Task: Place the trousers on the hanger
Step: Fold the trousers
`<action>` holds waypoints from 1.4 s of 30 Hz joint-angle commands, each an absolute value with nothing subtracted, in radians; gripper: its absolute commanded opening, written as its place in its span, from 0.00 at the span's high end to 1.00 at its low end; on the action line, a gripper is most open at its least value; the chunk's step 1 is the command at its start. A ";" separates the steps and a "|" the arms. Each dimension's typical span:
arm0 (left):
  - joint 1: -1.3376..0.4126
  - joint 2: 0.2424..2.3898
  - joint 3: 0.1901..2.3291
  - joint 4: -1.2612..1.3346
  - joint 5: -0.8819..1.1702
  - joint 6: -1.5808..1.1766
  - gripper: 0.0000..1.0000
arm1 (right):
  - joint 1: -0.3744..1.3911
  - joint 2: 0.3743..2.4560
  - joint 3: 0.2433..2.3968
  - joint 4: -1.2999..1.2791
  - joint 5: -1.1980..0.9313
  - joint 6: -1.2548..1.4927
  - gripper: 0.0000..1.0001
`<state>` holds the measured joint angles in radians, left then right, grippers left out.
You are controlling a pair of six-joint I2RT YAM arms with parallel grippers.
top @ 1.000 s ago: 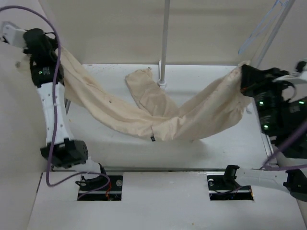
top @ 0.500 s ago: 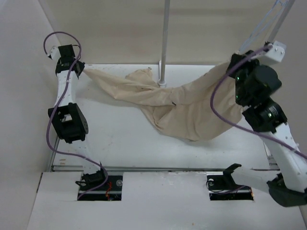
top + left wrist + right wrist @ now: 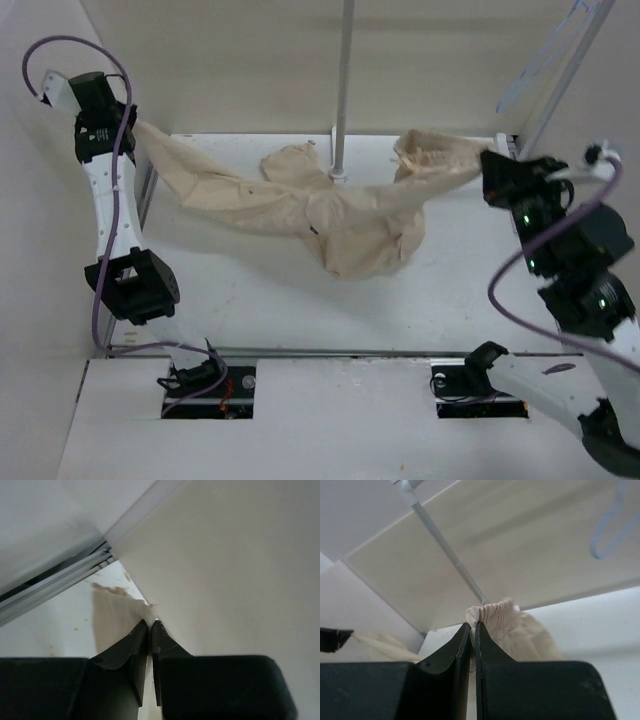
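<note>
**Holding trousers strung between two hands; hanger apart at far right**

**Trousers** (image 3: 300,205): beige cloth, wrinkled. They span the far half of the surface (image 3: 250,290) from far left to far right. Both ends are lifted, and the bunched middle sags onto the surface just in front of the upright pole (image 3: 343,80). One loose leg end lies folded beside the foot of that pole.

**Left hand** (image 3: 150,625): raised at the far-left corner, close to the side wall. Its jaws are closed almost fully, with only a thin slit between them. They pinch a small fold at the edge of the cloth, and the wrist view shows the cloth falling away below the fingertips.

**Right hand** (image 3: 473,626): at the far right, pointing toward the centre. Its jaws are pressed nearly together on the gathered waistband, whose ribbed edge shows just above the fingertips in the wrist view. A ruffled flap of the waist stands up beside it in the top view.

**Hanger** (image 3: 530,62): thin and pale blue. It sits at the far right corner alongside a slanted white pole (image 3: 565,70), beyond the right hand and well apart from the trousers. No cloth is on it.

**Cables** (image 3: 50,45): purple, one looping along each arm.
</note>
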<state>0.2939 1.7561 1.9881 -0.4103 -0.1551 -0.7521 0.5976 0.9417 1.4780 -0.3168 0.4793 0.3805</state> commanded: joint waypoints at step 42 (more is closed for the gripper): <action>-0.125 2.283 2.071 -0.427 0.049 -0.508 0.48 | 0.215 0.271 0.758 -0.707 0.316 0.684 0.95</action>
